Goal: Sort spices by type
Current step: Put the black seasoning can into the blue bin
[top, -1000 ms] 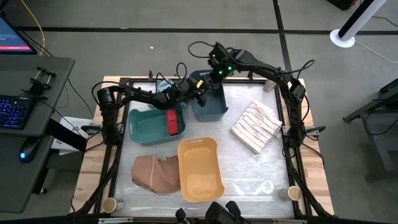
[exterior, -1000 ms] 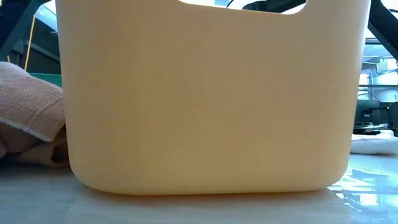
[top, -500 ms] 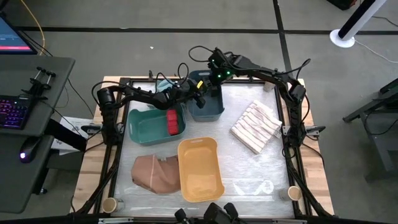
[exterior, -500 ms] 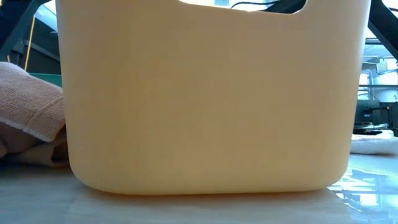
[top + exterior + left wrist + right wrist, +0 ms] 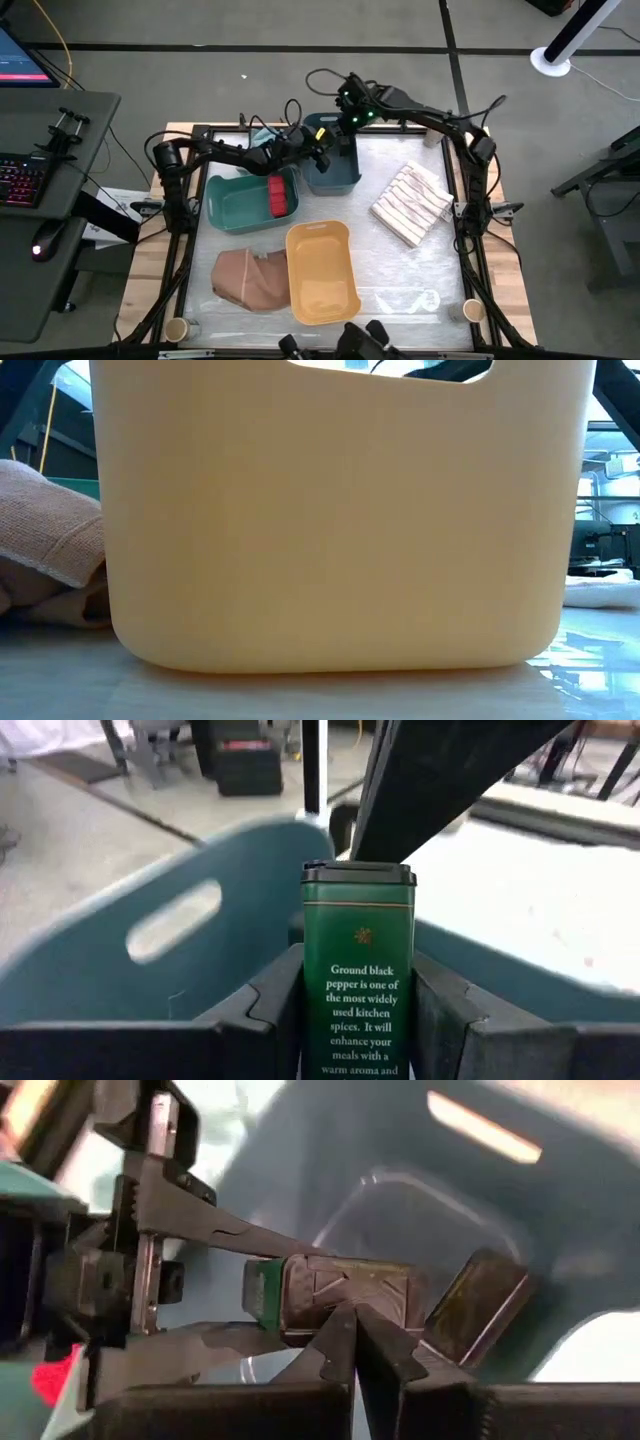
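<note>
Left gripper (image 5: 357, 1010) pinches a green pepper tin (image 5: 358, 970) over the blue bin (image 5: 335, 170), right gripper (image 5: 355, 1342) apparently closed beside it.

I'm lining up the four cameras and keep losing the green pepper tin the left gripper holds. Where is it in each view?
High view: hidden among both grippers over the blue bin's far-left part; the tin itself is not discernible.
Low view: not in it; the yellow bin fills the picture.
Left wrist view: green pepper tin at centre, upright between the left gripper's fingers.
Right wrist view: tin mid-picture, lying sideways.
Shared landmark: the blue bin.
</note>
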Controlling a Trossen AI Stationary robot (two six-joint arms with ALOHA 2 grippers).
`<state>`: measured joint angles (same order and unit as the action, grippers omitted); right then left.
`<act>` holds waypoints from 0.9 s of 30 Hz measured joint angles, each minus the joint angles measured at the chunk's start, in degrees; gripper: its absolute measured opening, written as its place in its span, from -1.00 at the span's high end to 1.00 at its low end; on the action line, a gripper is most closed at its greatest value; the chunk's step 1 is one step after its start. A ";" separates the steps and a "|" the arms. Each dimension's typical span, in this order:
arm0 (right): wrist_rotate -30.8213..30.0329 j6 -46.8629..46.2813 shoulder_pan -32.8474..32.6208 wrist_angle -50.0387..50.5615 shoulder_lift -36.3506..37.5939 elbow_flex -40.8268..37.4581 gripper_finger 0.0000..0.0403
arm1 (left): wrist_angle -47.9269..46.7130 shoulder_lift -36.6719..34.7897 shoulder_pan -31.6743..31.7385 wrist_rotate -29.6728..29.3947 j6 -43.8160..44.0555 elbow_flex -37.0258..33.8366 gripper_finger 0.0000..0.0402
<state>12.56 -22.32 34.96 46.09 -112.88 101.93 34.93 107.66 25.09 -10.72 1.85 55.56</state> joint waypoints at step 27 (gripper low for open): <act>-11.01 60.51 -7.66 1.52 9.11 0.13 -0.20 | -6.80 -8.20 3.45 14.18 -9.67 0.10 0.62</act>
<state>1.56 38.20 27.30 47.61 -103.77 102.06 28.13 99.46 28.53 3.46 -7.82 55.66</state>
